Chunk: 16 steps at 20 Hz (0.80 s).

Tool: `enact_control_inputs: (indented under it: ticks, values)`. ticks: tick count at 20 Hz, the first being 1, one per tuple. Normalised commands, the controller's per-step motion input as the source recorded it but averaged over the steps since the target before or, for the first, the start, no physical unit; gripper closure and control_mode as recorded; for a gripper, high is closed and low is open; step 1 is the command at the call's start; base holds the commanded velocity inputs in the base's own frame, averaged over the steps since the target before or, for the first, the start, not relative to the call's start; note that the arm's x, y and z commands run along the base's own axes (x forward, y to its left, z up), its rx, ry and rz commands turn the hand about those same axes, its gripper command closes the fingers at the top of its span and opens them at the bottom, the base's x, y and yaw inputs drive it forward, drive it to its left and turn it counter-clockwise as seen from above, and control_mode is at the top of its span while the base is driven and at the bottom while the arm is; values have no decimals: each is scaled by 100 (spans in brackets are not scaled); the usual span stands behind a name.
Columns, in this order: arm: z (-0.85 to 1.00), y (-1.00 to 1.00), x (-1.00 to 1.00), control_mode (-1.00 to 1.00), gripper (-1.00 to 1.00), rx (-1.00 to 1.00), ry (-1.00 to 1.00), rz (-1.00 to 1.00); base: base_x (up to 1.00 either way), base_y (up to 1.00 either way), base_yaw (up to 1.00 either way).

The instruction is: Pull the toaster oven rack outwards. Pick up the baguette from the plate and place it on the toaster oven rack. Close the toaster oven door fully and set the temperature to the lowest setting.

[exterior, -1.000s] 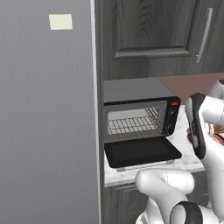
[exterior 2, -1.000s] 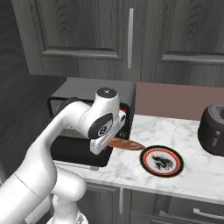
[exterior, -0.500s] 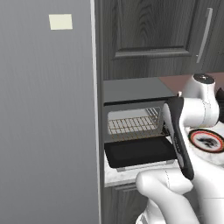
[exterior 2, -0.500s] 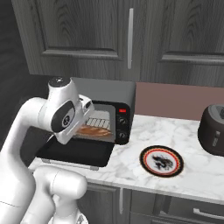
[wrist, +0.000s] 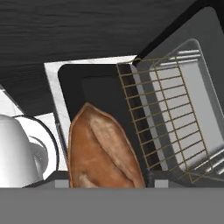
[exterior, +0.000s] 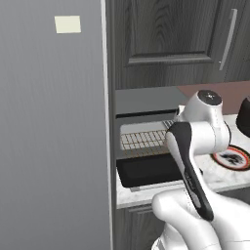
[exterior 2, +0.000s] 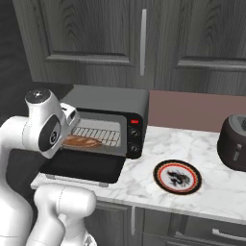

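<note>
**Baguette held over the open toaster oven door**

Gripper. In the hand view the baguette (wrist: 103, 153) rises from the bottom edge where the fingers sit, so the jaws are part-way apart and clamped on the bread. The fingertips show on both sides of the loaf. In the right base view the gripper (exterior 2: 72, 139) sits at the left end of the baguette (exterior 2: 82, 141), with the arm's white shoulder in front of it.

Position of task items.
- The toaster oven (exterior 2: 113, 120) stands on the marble counter (exterior 2: 211, 187) under dark wall cabinets (exterior 2: 144, 38).
- The toaster oven door (exterior 2: 81, 166) is folded down flat in front of the cavity.
- The toaster oven rack (exterior 2: 98, 134) lies in the cavity; in the hand view the toaster oven rack (wrist: 170, 118) reaches part-way out over the toaster oven door (wrist: 100, 92).
- The baguette hangs above the door, just in front of the rack. Contact with the rack cannot be confirmed.
- The plate (exterior 2: 177, 176) lies on the counter to the right of the oven, with no bread on it.
- A large dark vessel (exterior 2: 233, 141) stands at the counter's right end.

Change from earlier frames. One second ago the baguette was carried just beside the plate. Half a second ago it was already in front of the oven opening. The arm has since swung further left, and the bread now lies lower and nearer the rack.
</note>
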Motion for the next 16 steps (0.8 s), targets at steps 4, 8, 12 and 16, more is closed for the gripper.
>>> enact_control_inputs:
  ticks: [4, 8, 12, 16]
  values:
    - [0, 36, 10, -100, 100, 4, 2, 21, 0, 0, 0]
    - [2, 0, 20, -100, 100, 0, 8, 21, 0, 0, 0]
    - [0, -1, 28, -100, 100, 0, 0, 6, 0, 0, 0]
    - [-2, 0, 28, -100, 100, 0, 0, 0, 0, 0, 0]
